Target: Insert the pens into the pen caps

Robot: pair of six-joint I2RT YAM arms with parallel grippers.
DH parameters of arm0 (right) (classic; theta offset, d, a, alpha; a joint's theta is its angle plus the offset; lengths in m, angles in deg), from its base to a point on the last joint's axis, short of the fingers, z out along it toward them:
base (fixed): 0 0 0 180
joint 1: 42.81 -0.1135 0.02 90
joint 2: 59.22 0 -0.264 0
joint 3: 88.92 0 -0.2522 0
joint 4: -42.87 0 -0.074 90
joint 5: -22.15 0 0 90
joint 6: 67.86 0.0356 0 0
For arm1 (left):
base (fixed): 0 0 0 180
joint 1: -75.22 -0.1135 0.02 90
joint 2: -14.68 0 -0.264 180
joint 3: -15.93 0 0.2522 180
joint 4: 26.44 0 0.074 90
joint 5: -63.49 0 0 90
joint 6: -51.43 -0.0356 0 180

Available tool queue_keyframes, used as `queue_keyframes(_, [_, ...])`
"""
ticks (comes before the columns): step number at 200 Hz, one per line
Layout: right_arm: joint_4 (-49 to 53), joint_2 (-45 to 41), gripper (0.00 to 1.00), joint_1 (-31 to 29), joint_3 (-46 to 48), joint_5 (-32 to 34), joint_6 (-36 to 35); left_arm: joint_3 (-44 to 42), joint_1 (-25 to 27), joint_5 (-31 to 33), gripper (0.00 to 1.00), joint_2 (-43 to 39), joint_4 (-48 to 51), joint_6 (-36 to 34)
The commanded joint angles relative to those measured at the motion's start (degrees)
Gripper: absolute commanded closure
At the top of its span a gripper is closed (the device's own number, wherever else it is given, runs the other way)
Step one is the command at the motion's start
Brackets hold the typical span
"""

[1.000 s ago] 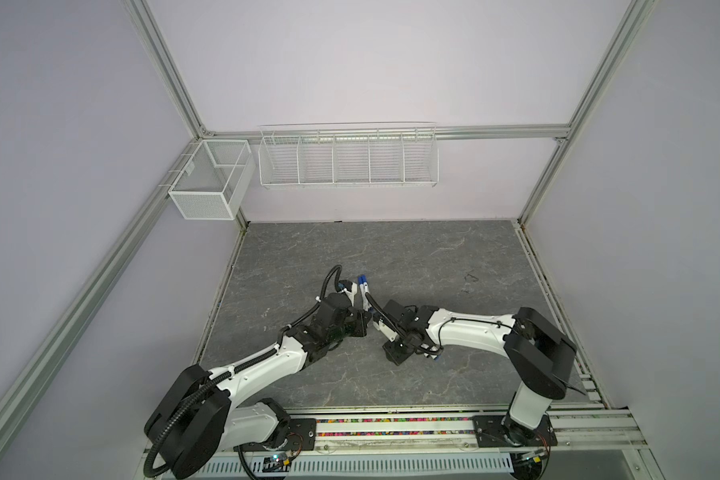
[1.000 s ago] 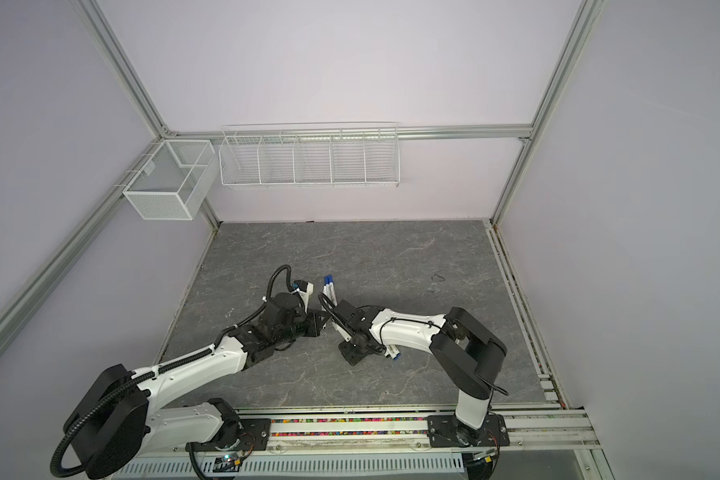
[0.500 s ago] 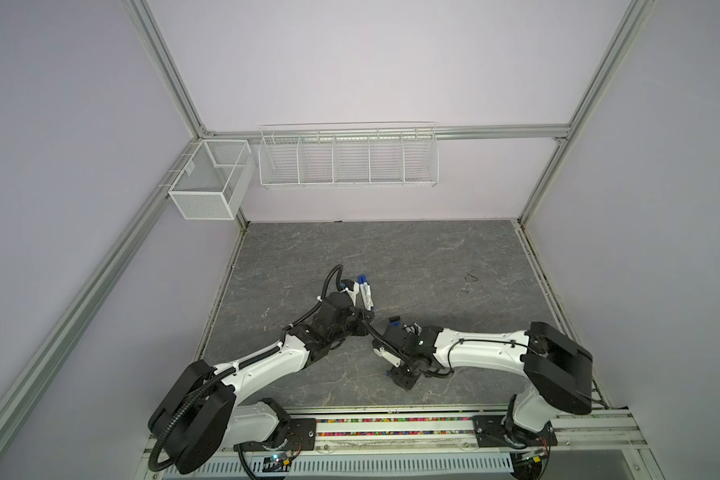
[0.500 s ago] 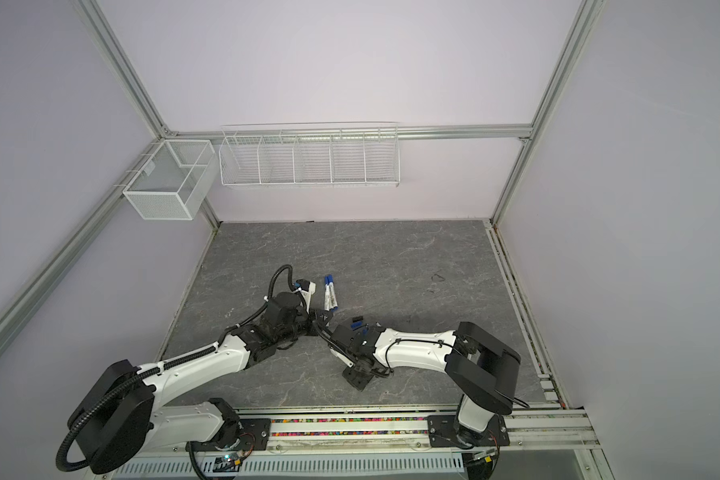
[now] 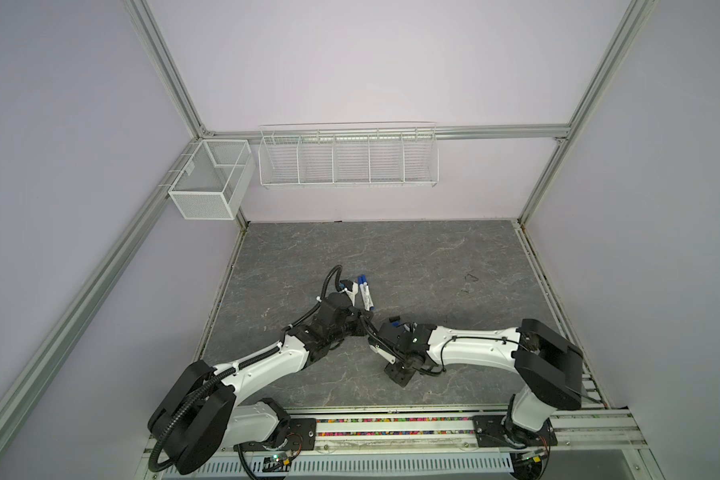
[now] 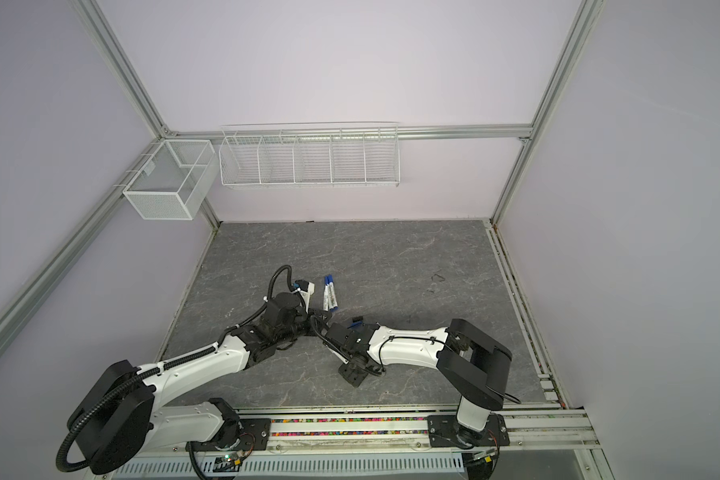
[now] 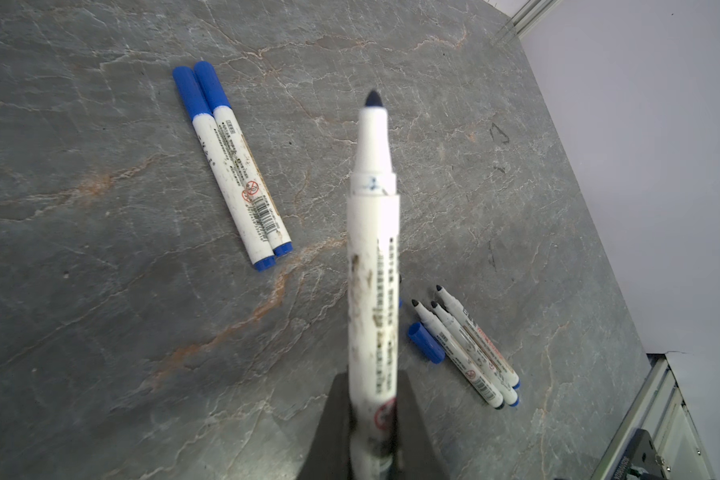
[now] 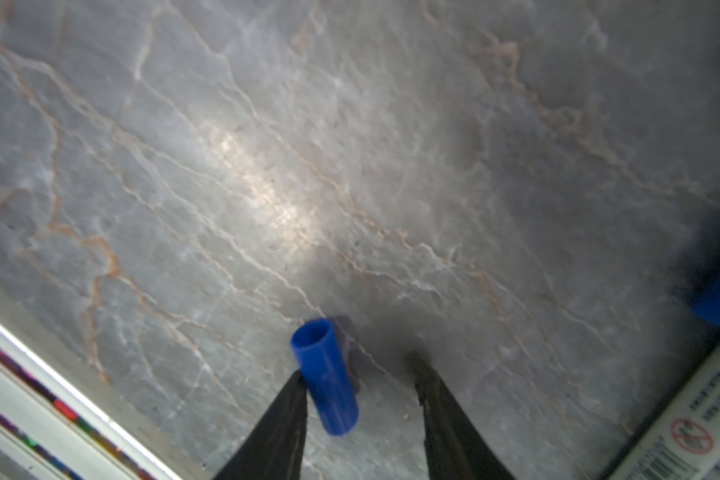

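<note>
At centre, your left gripper [image 7: 373,390] pinches an uncapped white marker [image 7: 373,249]; your spread right gripper [image 8: 360,374] flanks a blue plastic cap [image 8: 327,376] off-centre; closing could flick it away.

The table [image 7: 100,291] is grey and marble-patterned, veined in white and rust-orange. The held pen [image 7: 373,291] has a white barrel with dark print, brown smudges and a dark tip; the 2 capped pens [image 7: 233,174] are white with blue caps, blue end plugs and black barcodes. The 3 uncapped pens [image 7: 470,353] show black tips, and the loose cap [image 7: 426,343] beside them and the cap [image 8: 325,378] in the right wrist view are plain blue.
</note>
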Motion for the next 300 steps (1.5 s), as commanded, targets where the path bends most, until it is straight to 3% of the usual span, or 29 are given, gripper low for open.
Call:
queue_keyframes(1, [-0.64,0.30,0.53,2.50,1.47,3.69,-1.83,-0.45,0.10,-1.33,1.00,0.78,-2.39,0.75])
queue_keyframes(51, [0.59,-1.81,0.53,6.22,1.80,5.24,-1.95,-0.53,0.06,-1.68,1.00,1.07,-2.80,0.75])
queue_keyframes(117, [-1.97,-2.73,0.56,6.64,2.63,0.17,-1.35,-0.87,0.09,-1.77,1.00,0.99,-2.89,0.75])
queue_keyframes(199, [0.41,2.43,0.79,6.78,-1.93,0.47,-5.78,-2.11,0.01,0.94,1.00,-3.18,-2.37,1.87])
queue_keyframes(239, [1.35,3.50,0.91,6.20,-4.33,0.08,-12.93,-3.89,-0.24,8.26,1.00,-7.93,-2.78,5.93])
queue_keyframes(300, [5.35,7.41,0.90,4.88,-12.48,-4.29,-26.17,-7.14,-4.92,14.59,1.00,-14.72,0.68,11.26])
